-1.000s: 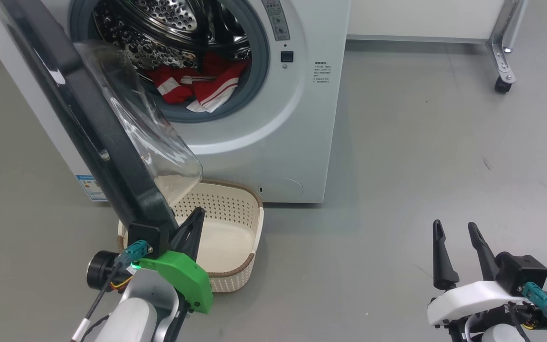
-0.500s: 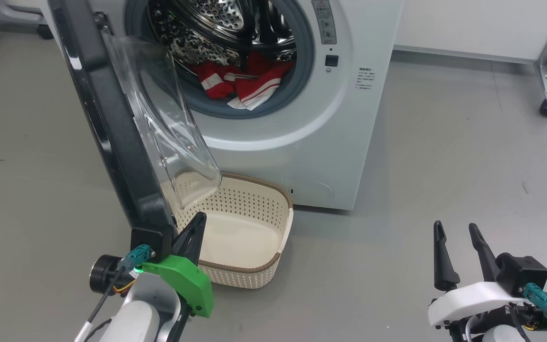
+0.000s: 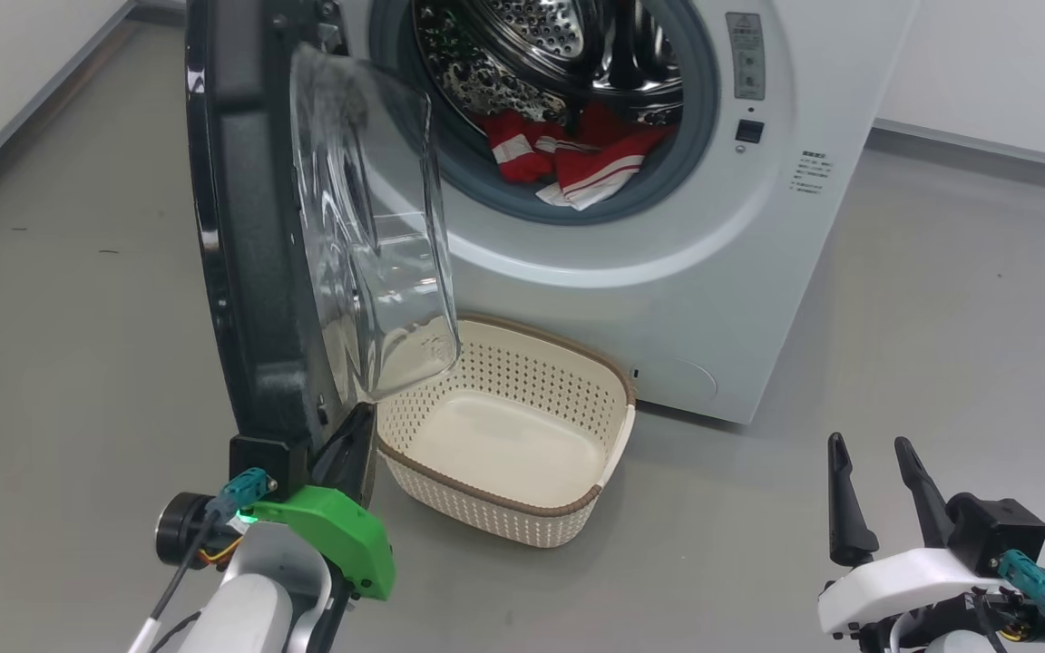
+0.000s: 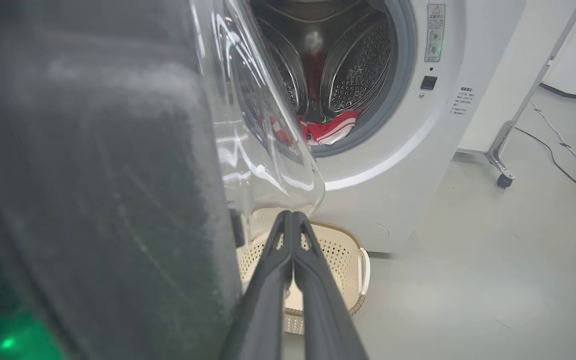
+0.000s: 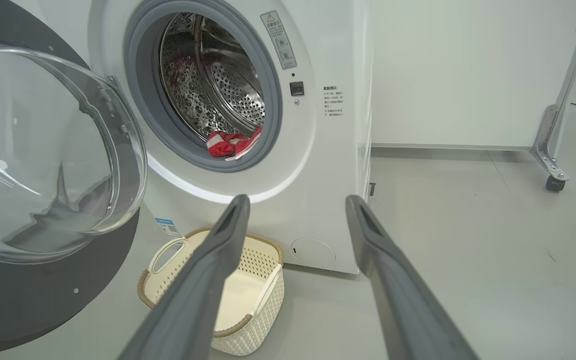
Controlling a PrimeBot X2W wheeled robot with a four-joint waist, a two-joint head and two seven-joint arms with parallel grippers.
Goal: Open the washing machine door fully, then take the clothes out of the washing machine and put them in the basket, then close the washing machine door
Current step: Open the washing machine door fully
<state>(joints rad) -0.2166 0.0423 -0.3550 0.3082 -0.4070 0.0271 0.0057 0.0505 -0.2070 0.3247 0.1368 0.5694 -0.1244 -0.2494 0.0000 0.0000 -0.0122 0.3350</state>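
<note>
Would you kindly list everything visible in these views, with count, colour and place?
washing machine: one, white, standing on the grey floor, mouth open.
washing machine door: one, black rim with clear glass bowl, swung out at the mouth's left.
clothes: count unclear, red with white stripes, heaped at the mouth's front.
basket: one, cream with brown rim, empty, on the floor before the machine.
label sticker: one, blue, low on the machine's front.
frame leg with caster: one, metal grey, right of the machine.
left gripper: one, dark fingers, shut, by the door's lower edge.
right gripper: one, dark fingers, open and empty, lower right.
</note>
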